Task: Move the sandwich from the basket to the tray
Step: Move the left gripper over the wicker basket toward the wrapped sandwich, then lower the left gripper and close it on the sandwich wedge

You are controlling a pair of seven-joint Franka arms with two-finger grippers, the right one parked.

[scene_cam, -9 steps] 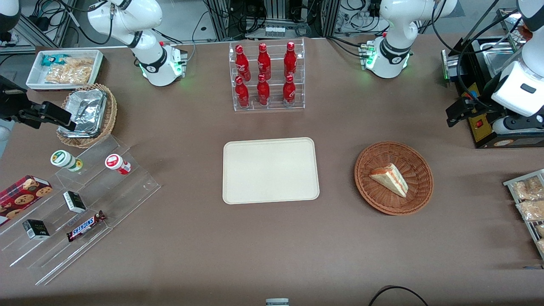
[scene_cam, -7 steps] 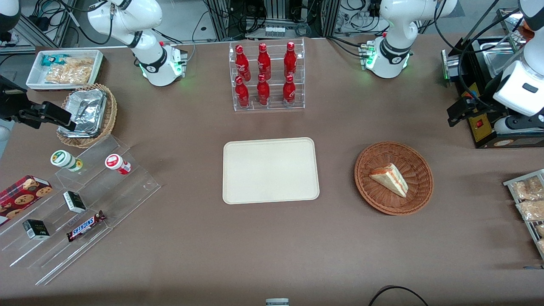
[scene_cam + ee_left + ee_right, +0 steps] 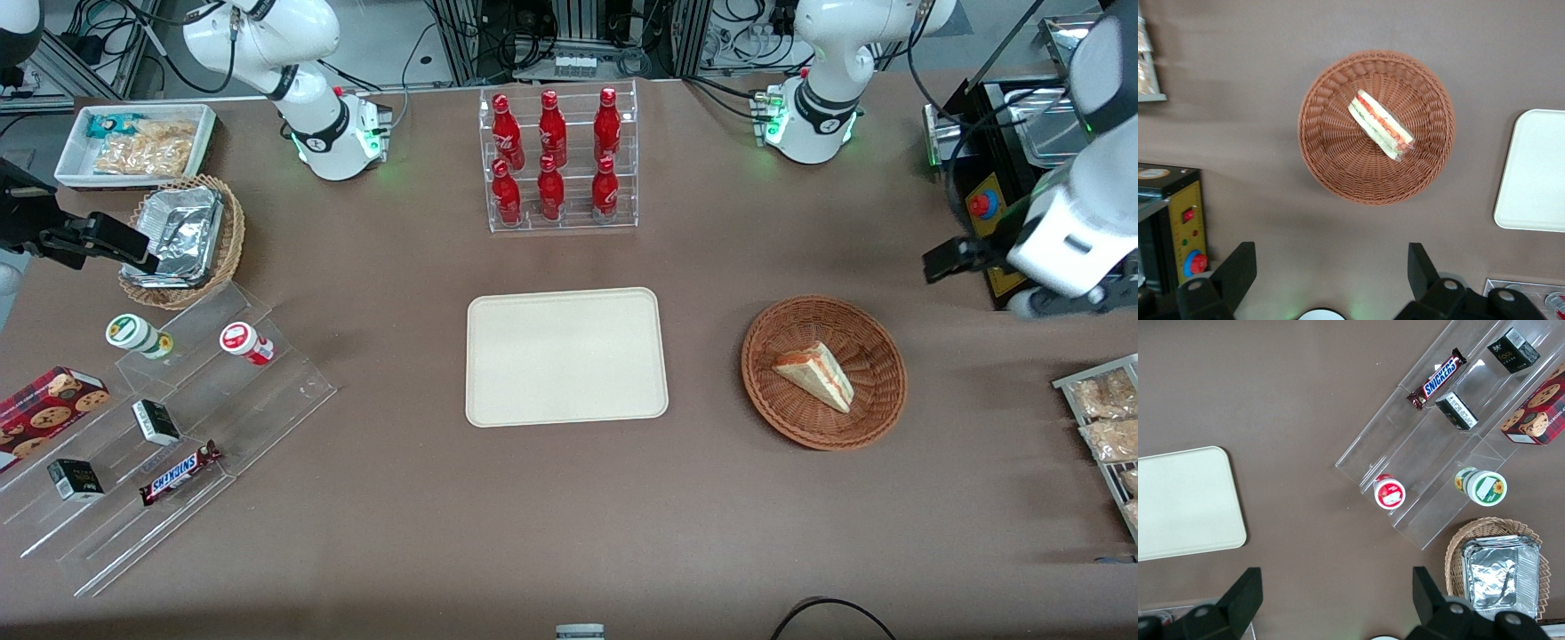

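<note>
The sandwich (image 3: 815, 375), a white bread wedge with red-orange and green filling, lies in the round reddish-brown wicker basket (image 3: 773, 324). In the left wrist view the sandwich (image 3: 1381, 125) lies in the middle of the basket (image 3: 1318, 160). The cream tray (image 3: 566, 356) lies flat at the table's middle, beside the basket; its corner shows in the left wrist view (image 3: 1535, 170). My left gripper (image 3: 942, 261) is open and empty, high above the table, farther from the front camera than the basket and toward the working arm's end. Its black fingers (image 3: 1238, 270) stand wide apart.
A clear rack of red bottles (image 3: 557, 160) stands farther from the camera than the tray. A black and yellow machine (image 3: 996, 178) sits at the working arm's end, with snack packets (image 3: 1102, 418) nearer the camera. Clear stepped shelves with snacks (image 3: 169, 427) and a tan foil basket (image 3: 182, 240) lie toward the parked arm's end.
My left arm has swung down and toward the basket; the gripper has come a little nearer the camera and nearer the basket. The sandwich, basket and tray have not moved.
</note>
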